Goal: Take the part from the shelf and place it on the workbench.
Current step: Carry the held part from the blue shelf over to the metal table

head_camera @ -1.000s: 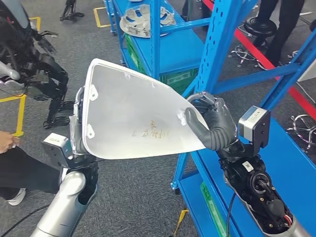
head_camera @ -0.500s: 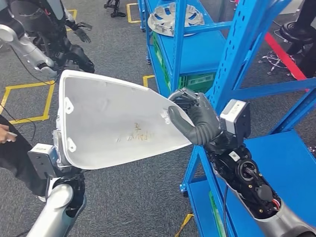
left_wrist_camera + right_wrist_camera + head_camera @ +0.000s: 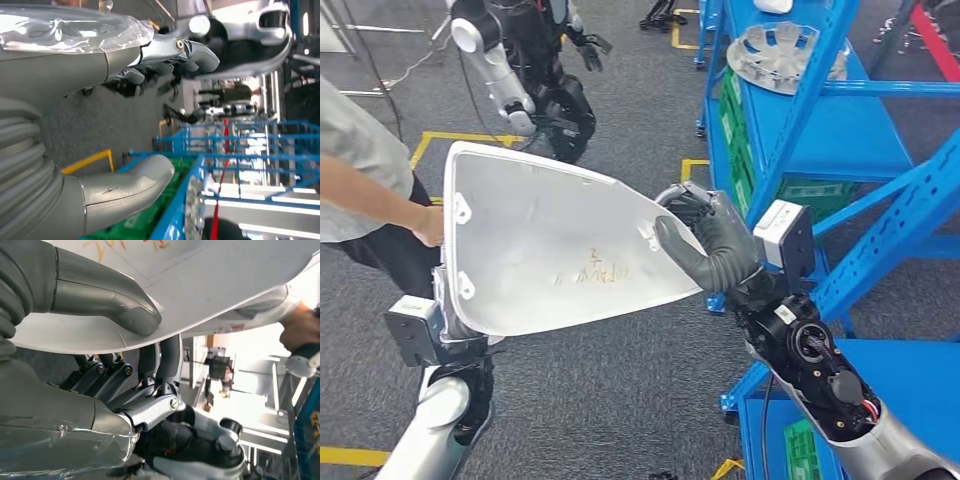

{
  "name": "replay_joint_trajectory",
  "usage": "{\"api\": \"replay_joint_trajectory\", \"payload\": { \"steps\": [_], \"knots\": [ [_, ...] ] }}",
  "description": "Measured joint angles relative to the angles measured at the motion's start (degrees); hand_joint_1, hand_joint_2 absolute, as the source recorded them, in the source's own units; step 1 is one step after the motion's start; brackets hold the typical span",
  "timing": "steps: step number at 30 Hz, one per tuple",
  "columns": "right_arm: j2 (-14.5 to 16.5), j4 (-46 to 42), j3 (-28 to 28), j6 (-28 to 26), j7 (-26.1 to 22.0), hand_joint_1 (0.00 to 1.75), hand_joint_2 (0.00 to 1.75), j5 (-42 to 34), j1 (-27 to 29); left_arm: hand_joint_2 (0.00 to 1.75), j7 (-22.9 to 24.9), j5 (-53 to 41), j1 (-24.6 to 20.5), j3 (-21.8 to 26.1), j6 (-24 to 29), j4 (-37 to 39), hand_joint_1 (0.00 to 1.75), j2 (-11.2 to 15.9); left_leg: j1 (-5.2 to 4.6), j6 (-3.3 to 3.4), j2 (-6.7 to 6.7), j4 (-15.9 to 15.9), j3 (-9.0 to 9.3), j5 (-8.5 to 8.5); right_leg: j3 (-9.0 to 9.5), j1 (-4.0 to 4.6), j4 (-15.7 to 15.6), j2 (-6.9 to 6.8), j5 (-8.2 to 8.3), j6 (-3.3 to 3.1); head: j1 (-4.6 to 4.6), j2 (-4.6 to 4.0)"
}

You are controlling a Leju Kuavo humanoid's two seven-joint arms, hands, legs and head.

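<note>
A blue metal shelf rack (image 3: pixel 803 110) is seen at the right of the head view, standing on grey carpeted floor (image 3: pixel 622 400) marked with yellow tape lines (image 3: pixel 463 137). In front of it, a large white panel-shaped part (image 3: pixel 546 240) is held clear of the shelf, in the air between the two arms, its broad rounded end toward the robot's left and its narrow end toward the right; orange handwriting is seen on its pale face. The narrow end is gripped by the right hand (image 3: pixel 712 250), with the thumb pressed across the upper face and the darker fingers (image 3: pixel 166 360) curled beneath the edge, as the right wrist view confirms. The broad end is met by the left hand (image 3: pixel 452 315), which is largely hidden behind the part; in the left wrist view the thumb (image 3: pixel 128 180) and the fingers (image 3: pixel 181 52) are spread apart, and whether the part is actually clasped there cannot be told. A second humanoid robot (image 3: pixel 531 70) stands farther back. A person's arm (image 3: pixel 376 200) reaches in from the left, the hand close to the part's broad edge. A silver wheel cover (image 3: pixel 780 55) lies on an upper shelf, and green crates (image 3: pixel 731 110) sit below it.
</note>
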Motion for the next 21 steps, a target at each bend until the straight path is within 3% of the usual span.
{"api": "replay_joint_trajectory", "payload": {
  "steps": [2, 4, 6, 7, 9, 11, 13, 14, 15, 18, 20, 21],
  "knots": [
    [0.03, 0.42, 0.14, 0.18, -0.13, 1.75, 1.75, 0.00, -0.12, 1.75, 0.01, -0.19, -0.01, 0.00, -0.04, -0.18, 0.00, 0.06, 0.03, -0.24, -1.54, 0.16, 0.04, -0.08, 3.61, -0.14, -8.71, 2.60, 4.26, -0.49, 0.31, 0.00],
    [0.11, 0.86, 0.25, 0.68, -0.39, 1.75, 1.75, 0.00, -0.34, 1.75, 0.15, -0.52, 0.03, 0.01, -0.20, -0.34, 0.00, 0.11, 0.31, -0.80, -2.84, 0.34, -0.50, 0.08, 5.66, -0.17, -13.08, 4.88, 5.42, -0.79, 0.46, 0.00],
    [0.26, 1.26, 0.33, 1.33, -0.59, 1.75, 1.75, -0.01, -0.69, 1.75, 0.37, -0.84, 0.19, 0.04, -0.34, -0.46, 0.00, 0.21, 0.57, -1.59, -4.25, 0.26, -1.02, 0.48, 6.14, -0.05, -13.60, 4.28, 5.32, -0.96, 0.59, 0.00],
    [0.31, 1.44, 0.36, 1.61, -0.63, 1.75, 1.75, -0.02, -0.92, 1.75, 0.46, -0.98, 0.28, 0.09, -0.33, -0.58, 0.00, 0.28, 0.53, -1.90, -4.17, 0.39, -1.13, 0.40, 6.35, -0.12, -13.88, 3.53, 5.47, -1.17, 0.61, 0.00],
    [0.50, 1.74, 0.41, 2.10, -0.66, 1.75, 1.75, -0.12, -1.39, 1.75, 0.63, -1.23, 0.18, 0.23, -0.18, -0.90, 0.00, 0.45, 0.11, -2.45, -1.15, 3.30, -2.53, -1.43, 6.88, -0.33, -14.66, 1.87, 5.79, -1.78, -0.05, 0.00],
    [0.69, 2.02, 0.46, 2.39, -0.63, 1.75, 1.75, -0.35, -1.60, 1.75, 0.85, -1.36, 0.06, 0.33, -0.02, -1.19, 0.00, 0.55, 0.05, -2.90, 2.66, 10.95, -6.39, -5.22, 6.99, -0.27, -14.93, 0.21, 5.87, -2.18, -0.92, 0.00],
    [0.77, 2.38, 0.57, 2.61, -0.58, 1.75, 1.75, -0.58, -1.64, 1.75, 1.06, -1.42, 0.19, 0.36, 0.02, -1.31, 0.00, 0.67, 0.33, -3.33, 3.60, 17.90, -10.07, -7.51, 6.96, -0.18, -14.90, -1.57, 5.76, -2.26, -1.45, 0.00],
    [0.81, 2.59, 0.66, 2.70, -0.56, 1.75, 1.75, -0.66, -1.66, 1.75, 1.14, -1.48, 0.27, 0.37, 0.02, -1.33, 0.00, 0.76, 0.47, -3.50, 3.75, 18.40, -10.38, -7.12, 6.97, -0.19, -14.88, -2.44, 5.69, -2.24, -1.73, 0.00],
    [0.86, 2.79, 0.75, 2.78, -0.56, 1.75, 1.75, -0.72, -1.69, 1.75, 1.24, -1.56, 0.31, 0.39, 0.02, -1.39, 0.00, 0.87, 0.59, -3.63, 4.02, 16.31, -9.31, -5.69, 7.02, -0.23, -14.83, -3.26, 5.58, -2.15, -2.01, 0.00],
    [1.08, 3.31, 0.94, 2.92, -0.66, 1.75, 1.75, -0.79, -2.03, 1.75, 1.46, -1.81, 0.26, 0.48, -0.05, -1.89, 0.00, 1.07, 0.57, -3.42, 6.54, 3.41, -2.46, -0.68, 7.25, -0.13, -14.50, -5.19, 5.01, -1.46, -2.53, 0.00],
    [1.21, 3.64, 1.02, 3.03, -0.83, 1.75, 1.75, -0.91, -2.38, 1.75, 1.55, -1.88, 0.22, 0.52, -0.22, -2.25, 0.00, 1.17, 0.24, -2.64, 7.23, 0.32, -0.89, -0.13, 7.46, 0.18, -14.38, -6.07, 4.60, -0.78, -2.43, 0.00],
    [1.26, 3.79, 1.05, 3.08, -0.91, 1.75, 1.75, -1.02, -2.54, 1.75, 1.59, -1.91, 0.24, 0.55, -0.33, -2.36, 0.00, 1.26, 0.09, -2.21, 6.59, 0.44, -0.94, -0.09, 7.64, 0.25, -14.41, -6.54, 4.46, -0.45, -2.30, 0.00]
  ]
}}
